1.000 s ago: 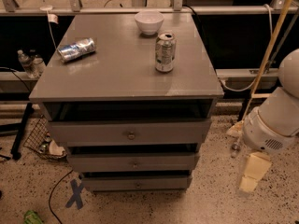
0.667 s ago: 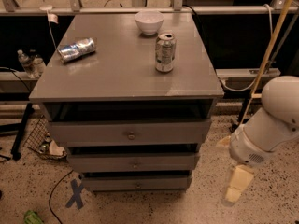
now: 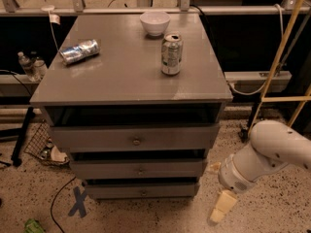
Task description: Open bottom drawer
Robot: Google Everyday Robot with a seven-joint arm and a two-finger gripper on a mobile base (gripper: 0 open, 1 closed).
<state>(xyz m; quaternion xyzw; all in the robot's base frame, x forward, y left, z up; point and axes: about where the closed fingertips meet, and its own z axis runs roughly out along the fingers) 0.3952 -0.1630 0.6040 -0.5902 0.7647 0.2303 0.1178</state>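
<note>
Cabinet: a grey cabinet (image 3: 131, 93) with a flat top and three drawers stands on a speckled floor (image 3: 160, 217).
Bottom drawer: the bottom drawer (image 3: 116, 191) is the lowest of the three, just above the floor. It has a plain grey front, and none of its inside shows.
Knob: a small round knob (image 3: 143, 192) sits at the middle of that front, with nothing touching it.
Other drawers: the middle drawer (image 3: 107, 169) and the top drawer (image 3: 97, 139) lie above it, each with its own centre knob. A dark gap runs over each front.
Gripper: the gripper (image 3: 220, 210) is cream-coloured and hangs low to the right of the cabinet, pointing down toward the floor. It is level with the bottom drawer but apart from it.
Gripper state: it is fully open, and nothing is seen in its hold.
Arm: the white arm (image 3: 272, 149) comes in from the right edge and bends down to the gripper.
On the top: a white bowl (image 3: 155, 22) sits near the back edge. An upright can (image 3: 171, 53) stands in front of it, and a crushed can (image 3: 79, 51) lies on its side to the left.
On the floor: a blue tape cross (image 3: 77, 201) lies left of the bottom drawer, and a wire basket (image 3: 39, 142) sits by the cabinet's left side.
</note>
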